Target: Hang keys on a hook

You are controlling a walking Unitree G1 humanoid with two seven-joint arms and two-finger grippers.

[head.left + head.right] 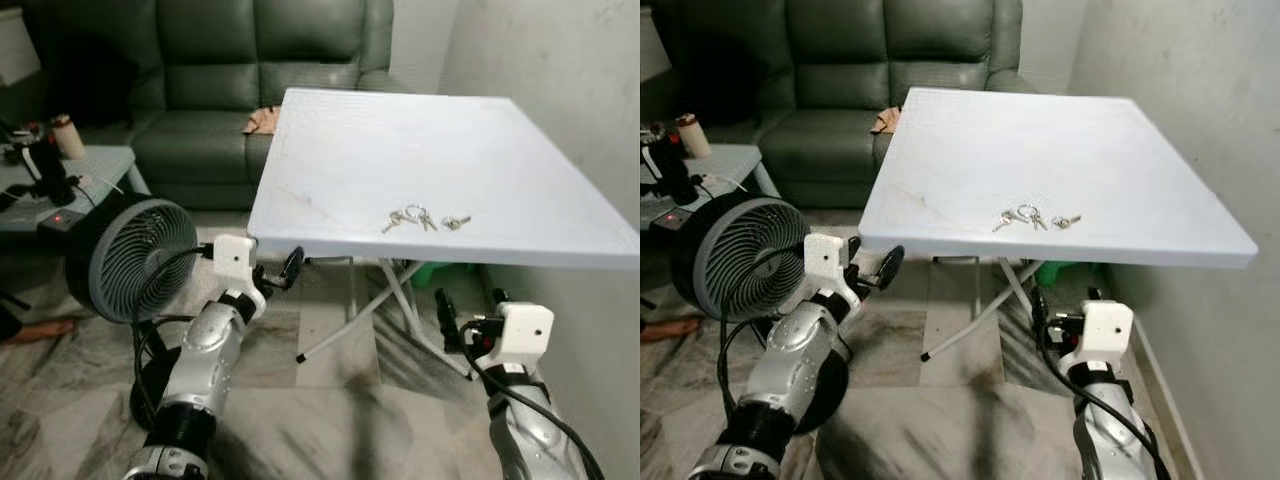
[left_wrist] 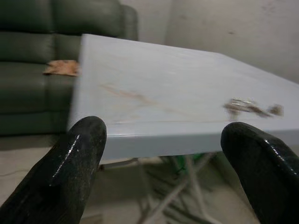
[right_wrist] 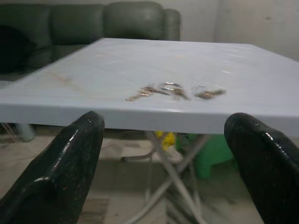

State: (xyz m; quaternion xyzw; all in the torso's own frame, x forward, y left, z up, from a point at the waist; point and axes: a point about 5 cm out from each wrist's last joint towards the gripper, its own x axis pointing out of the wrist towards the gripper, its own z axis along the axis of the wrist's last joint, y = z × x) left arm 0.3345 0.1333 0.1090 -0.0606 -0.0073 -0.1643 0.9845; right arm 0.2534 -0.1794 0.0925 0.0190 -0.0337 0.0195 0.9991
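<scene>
Right now the keys (image 1: 424, 219) lie flat on the pale tabletop (image 1: 400, 150), close to its near edge and a little toward the robot's right. They make a small loose cluster of a ring and several keys, with one small piece lying just beside the rest.

Both arms are raised in front of the tabletop a little above the height of its surface. The left claw (image 1: 283, 272) sits just in front of the near left corner, its two black fingers (image 2: 74, 163) spread apart and holding nothing. The right claw (image 1: 468, 312) hangs lower, in front of the near edge, likewise spread wide and empty; in its wrist view the keys (image 3: 175, 91) show between the two fingertips (image 3: 70, 163), well beyond them.

Folding metal legs (image 1: 380, 300) show beneath the tabletop, above a marbled tile floor (image 1: 330, 400). A round grey fan (image 1: 130, 255) stands on the floor to the left. Behind is a dark green sofa (image 1: 250, 70) with a small tan object (image 1: 262, 120) on its seat.
</scene>
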